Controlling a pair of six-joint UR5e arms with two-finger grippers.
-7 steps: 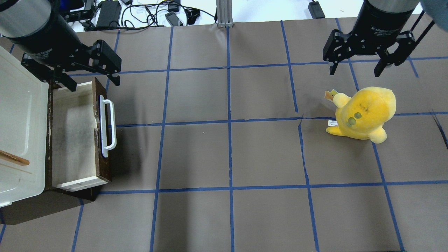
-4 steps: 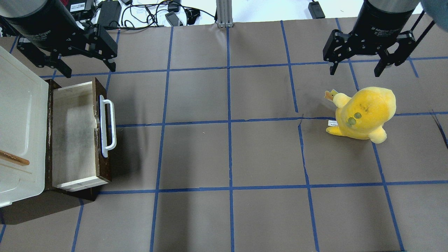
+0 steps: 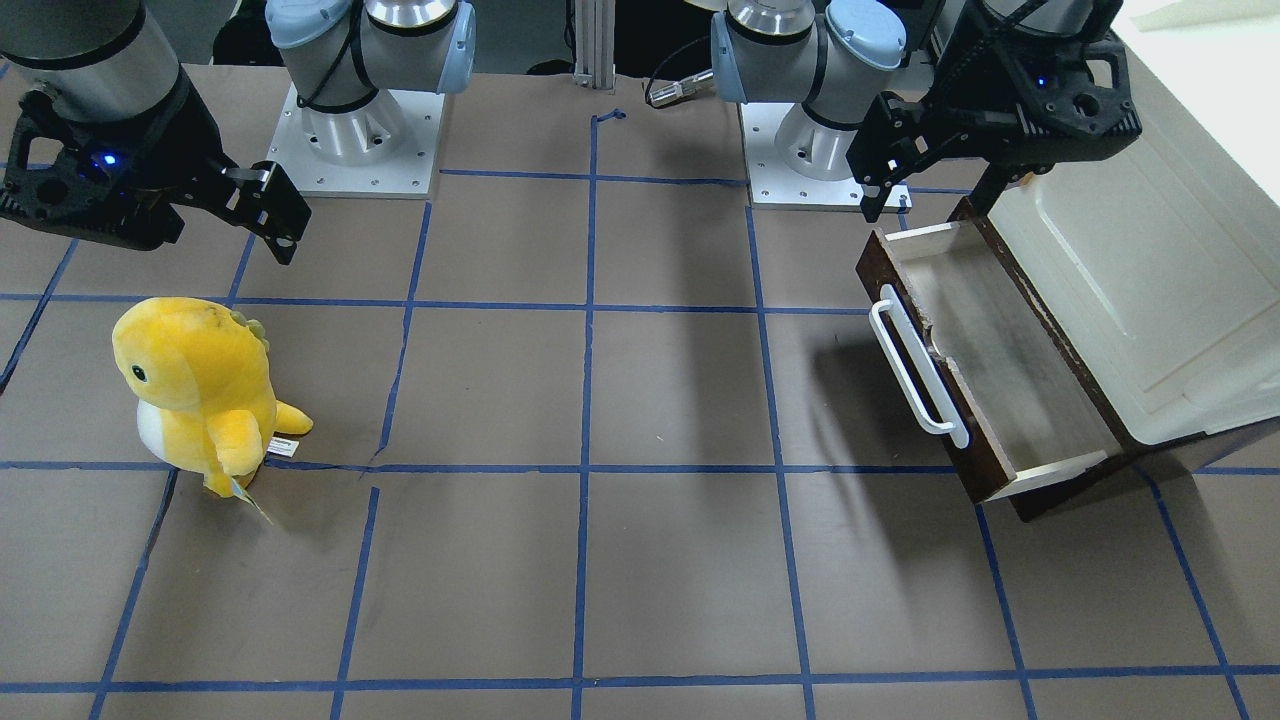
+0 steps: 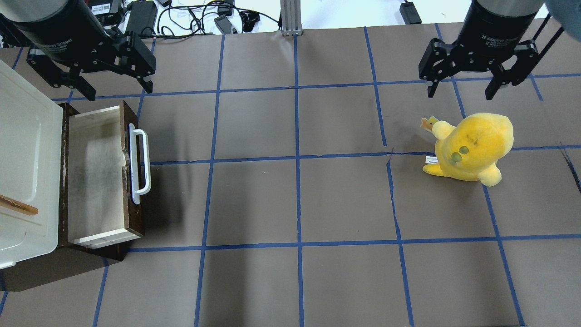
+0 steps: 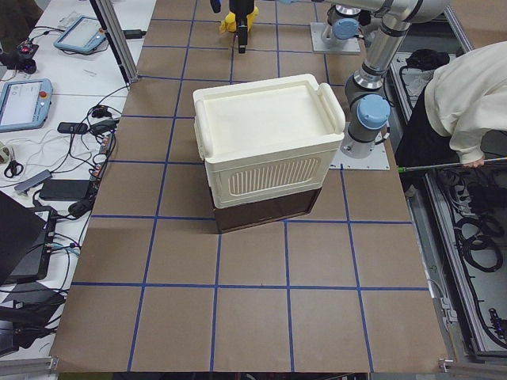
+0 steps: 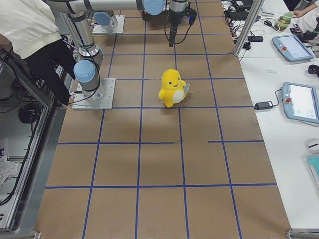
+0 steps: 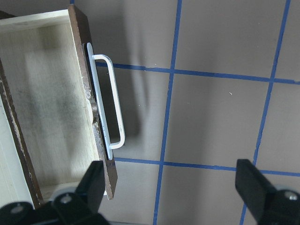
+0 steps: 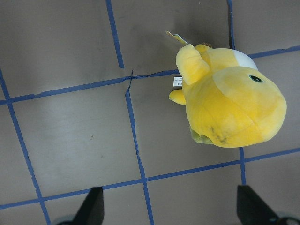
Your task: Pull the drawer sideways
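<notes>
**Left claw spread above the drawer**

Near the table's left edge the drawer stands slid out of the cream cabinet, white handle toward the middle. Left claw hangs above, jaws apart, holding nothing. Near the right edge sits a yellow plush toy; right claw hovers near it, jaws apart, empty.
</notes>
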